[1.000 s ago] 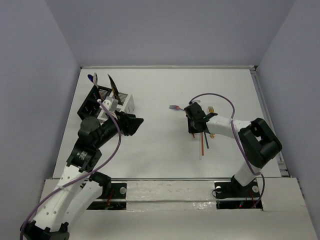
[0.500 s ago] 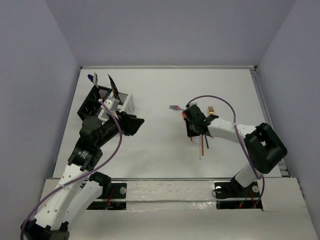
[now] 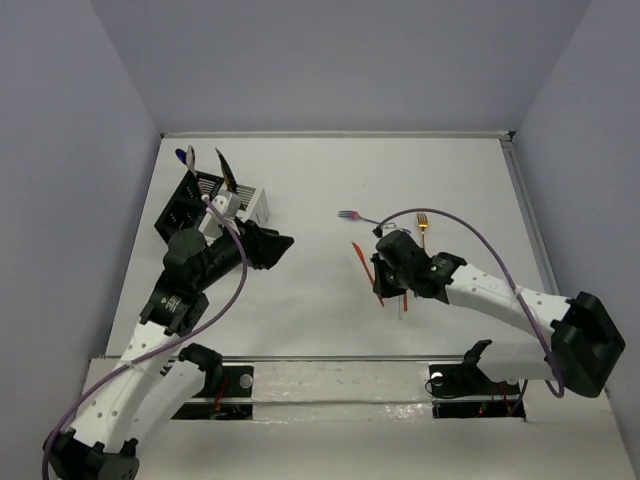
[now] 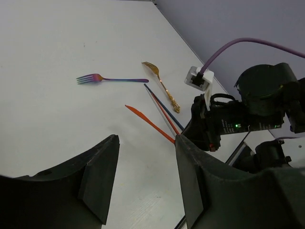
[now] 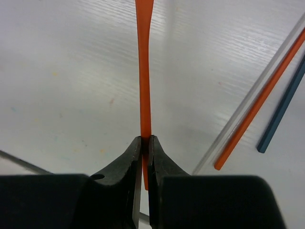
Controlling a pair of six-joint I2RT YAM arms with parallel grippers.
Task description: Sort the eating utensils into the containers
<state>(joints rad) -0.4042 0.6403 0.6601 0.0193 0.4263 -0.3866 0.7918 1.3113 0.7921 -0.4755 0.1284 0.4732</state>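
The right hand (image 3: 380, 290) is nearest, low over the white counter (image 3: 450, 170) in its right-middle part. Its two fingers (image 5: 128, 160) are pinched shut on one end of a flat orange stick (image 5: 144, 71). The stick runs straight away from the fingertips toward the far left. Whether its far end rests on the counter or sits just above it cannot be told.

Just to the right of that stick lie three thinner ones, close together and roughly parallel: a pale stick (image 5: 248, 107), a red-orange stick (image 5: 264, 93) and a dark blue stick (image 5: 286, 102).

Further left and slightly further back, the left hand (image 4: 145, 162) hangs above the counter. Its dark fingers (image 4: 97, 179) are spread apart with nothing between them.

Beyond the sticks are two forks, lying flat and apart from each other. The gold fork (image 3: 423, 220) is on the right and the purple fork (image 3: 352, 215) on the left.

At the far left stand the joined containers, the black box (image 3: 185, 205) beside the white box (image 3: 255, 205). A few handles stick up out of them, among them a blue spoon (image 3: 183, 155).
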